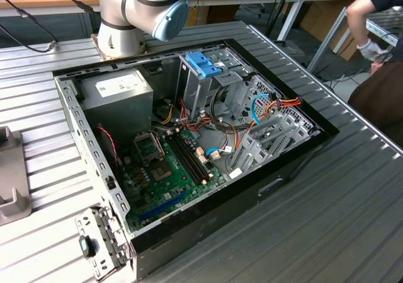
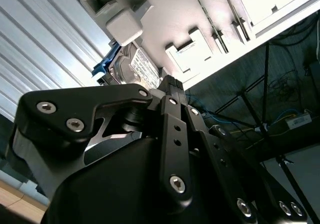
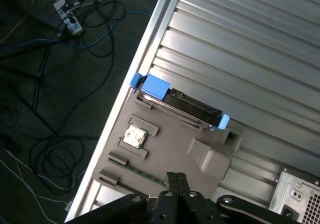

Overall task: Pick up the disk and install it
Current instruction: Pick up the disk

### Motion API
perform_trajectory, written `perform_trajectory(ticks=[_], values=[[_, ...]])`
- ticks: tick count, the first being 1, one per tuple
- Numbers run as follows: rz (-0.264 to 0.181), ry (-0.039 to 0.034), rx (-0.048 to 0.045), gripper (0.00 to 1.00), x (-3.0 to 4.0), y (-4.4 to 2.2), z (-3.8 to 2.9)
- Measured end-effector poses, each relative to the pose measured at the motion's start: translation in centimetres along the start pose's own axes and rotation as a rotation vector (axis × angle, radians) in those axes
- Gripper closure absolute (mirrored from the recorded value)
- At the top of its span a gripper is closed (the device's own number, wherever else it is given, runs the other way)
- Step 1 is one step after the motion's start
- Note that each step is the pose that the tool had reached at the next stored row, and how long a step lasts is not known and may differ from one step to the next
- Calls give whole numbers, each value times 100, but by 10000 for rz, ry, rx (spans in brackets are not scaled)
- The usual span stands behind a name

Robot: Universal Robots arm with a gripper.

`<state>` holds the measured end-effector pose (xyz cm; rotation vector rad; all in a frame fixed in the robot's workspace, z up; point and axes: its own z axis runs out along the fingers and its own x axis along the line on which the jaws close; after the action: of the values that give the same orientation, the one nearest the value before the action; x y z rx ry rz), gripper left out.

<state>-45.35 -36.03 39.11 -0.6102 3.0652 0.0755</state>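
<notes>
1. At the exterior view's left edge, a grey holder is lying on the ribbed metal table.
2. Further right, the open computer case is taking up the middle of the table, and the arm's base is standing behind it.
3. Inside the case, a blue-handled carrier is sitting atop the drive cage; this is not the task's thing. At the far right, a person's gloved hand is reaching in beyond the table.
4. In both wrist views, the disk is standing on its long edge in a moulded grey tray near the table's edge, with the blue frame showing at both ends.
5. The claw is hanging above that tray with its fingers pressing together, grasping nothing.
6. The disk is lying ahead of the claw, beyond the fingertips and apart from them, at the tray's far side. Its long axis is running along the table's ribs and across the claw's line of reach.
</notes>
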Motion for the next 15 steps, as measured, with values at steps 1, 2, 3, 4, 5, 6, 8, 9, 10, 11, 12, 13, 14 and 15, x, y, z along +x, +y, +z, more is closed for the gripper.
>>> perform_trajectory(ticks=[1,2,3,4,5,6,8,9,10,11,12,13,14,15], values=[[-47,2,-1,90,0,0,0],[-92,4,-2,90,0,0,0],[-134,6,-3,90,0,0,0],[-178,8,-4,90,0,0,0],[-227,11,-5,90,0,0,0],[-321,14,-8,90,0,0,0],[-510,23,-12,90,0,0,0],[-584,26,-14,90,0,0,0],[-633,28,-15,90,0,0,0],[-678,30,-16,90,0,0,0],[-753,34,-18,90,0,0,0],[-832,37,-21,90,0,0,0],[-906,40,-22,90,0,0,0],[-1003,44,-24,90,0,0,0]])
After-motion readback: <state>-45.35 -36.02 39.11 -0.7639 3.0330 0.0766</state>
